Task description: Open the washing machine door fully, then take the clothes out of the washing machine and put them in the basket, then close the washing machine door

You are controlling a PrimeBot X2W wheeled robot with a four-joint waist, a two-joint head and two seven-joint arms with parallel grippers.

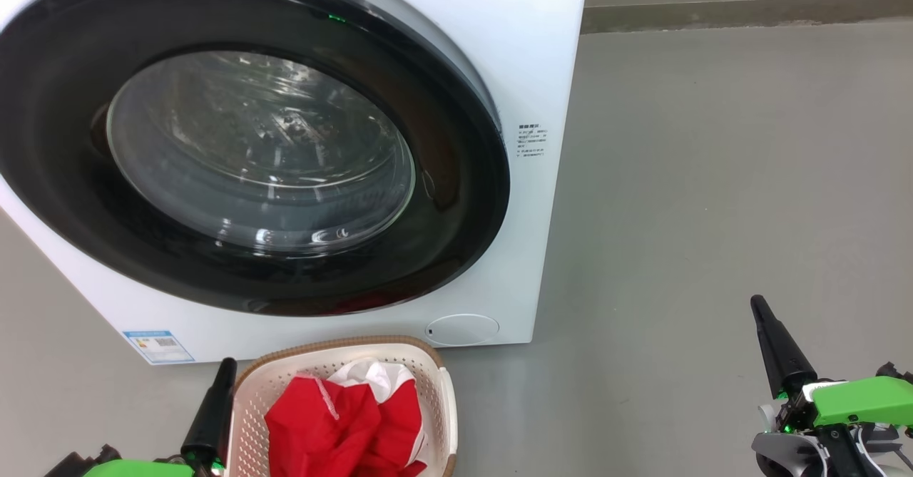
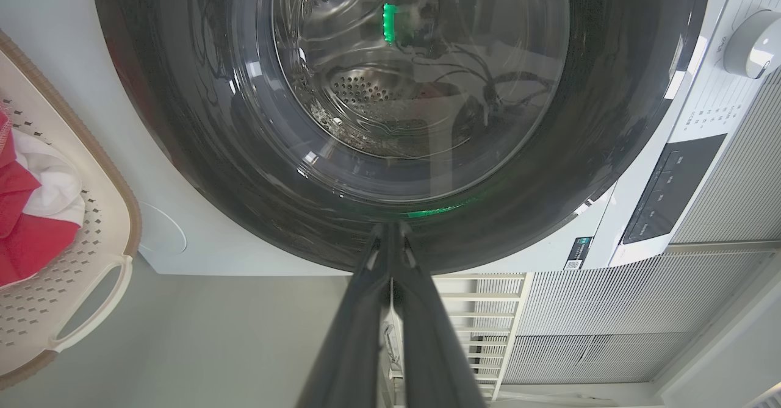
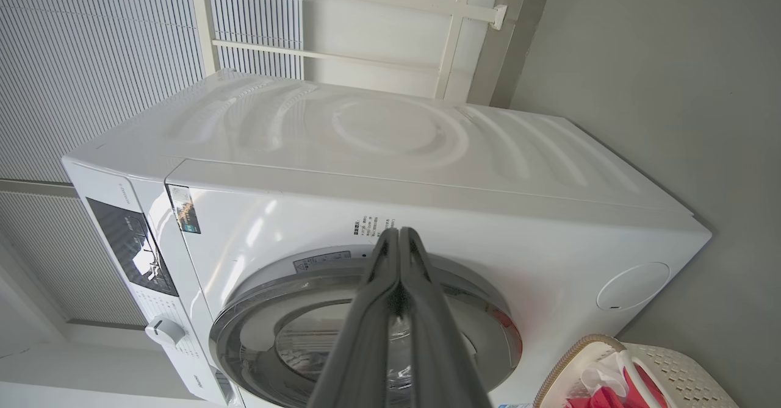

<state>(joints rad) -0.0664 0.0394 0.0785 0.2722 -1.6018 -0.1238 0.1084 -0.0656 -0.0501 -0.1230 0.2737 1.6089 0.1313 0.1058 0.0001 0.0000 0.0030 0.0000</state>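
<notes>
The white washing machine [image 1: 513, 49] fills the upper left of the head view. Its door [image 1: 442, 199], with a glossy black rim and glass bowl, lies flat against the front. The cream basket [image 1: 446, 391] with a brown rim stands on the floor just before the machine. The red and white clothes [image 1: 335, 420] lie bundled inside it. My left gripper [image 1: 227, 366] is shut, just left of the basket, fingers pointing at the door. My right gripper [image 1: 757, 304] is shut and empty, far to the right over bare floor. In the left wrist view the shut fingers [image 2: 390, 231] point at the door's rim [image 2: 183, 152].
Grey floor [image 1: 713, 213] spreads to the right of the machine. A round white cap [image 1: 462, 329] and a blue label [image 1: 157, 346] sit low on the machine's front. A control panel [image 3: 131, 246] and knob [image 3: 163, 331] are on its top strip. Slatted wall panels [image 3: 91, 42] stand behind.
</notes>
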